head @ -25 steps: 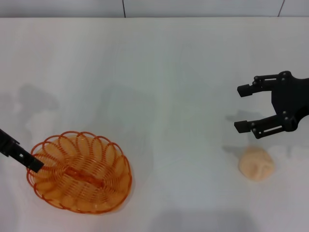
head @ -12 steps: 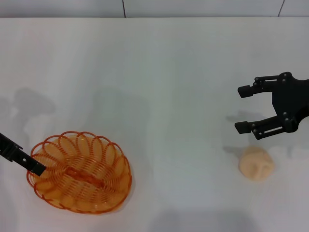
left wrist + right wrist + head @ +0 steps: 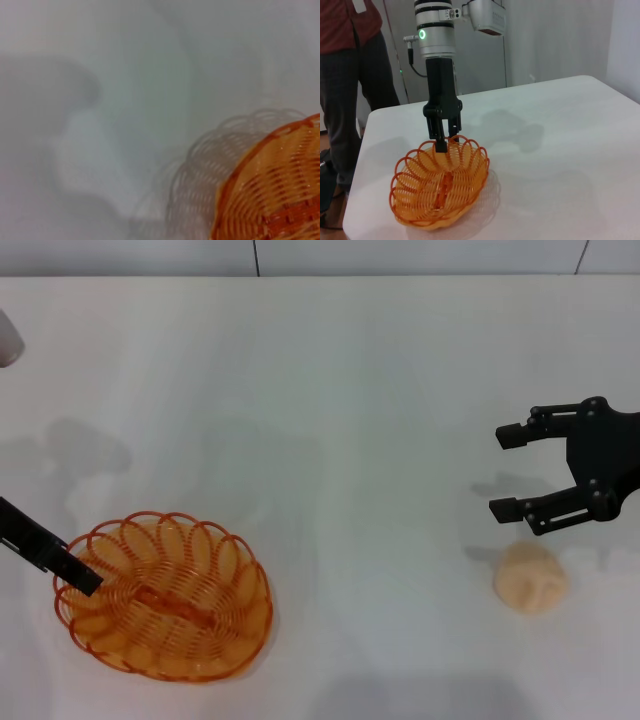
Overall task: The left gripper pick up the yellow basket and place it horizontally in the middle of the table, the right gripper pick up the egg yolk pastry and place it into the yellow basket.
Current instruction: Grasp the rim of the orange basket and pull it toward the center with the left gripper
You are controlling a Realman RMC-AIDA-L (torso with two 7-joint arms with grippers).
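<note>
The yellow basket lies at the near left of the white table. My left gripper is at the basket's left rim; in the right wrist view the left gripper comes straight down and its fingers are open at the rim of the basket. The left wrist view shows part of the basket with its shadow offset on the table. The egg yolk pastry lies at the near right. My right gripper is open and empty, just behind the pastry and apart from it.
A person in a red shirt stands beside the table in the right wrist view. The table's far edge meets a grey wall. The left arm's silver-white wrist section shows at the head view's left edge.
The left arm has shifted slightly at the basket's rim, and its wrist section now shows at the upper left. The right gripper has drifted a little to the right. The pastry has not moved.
</note>
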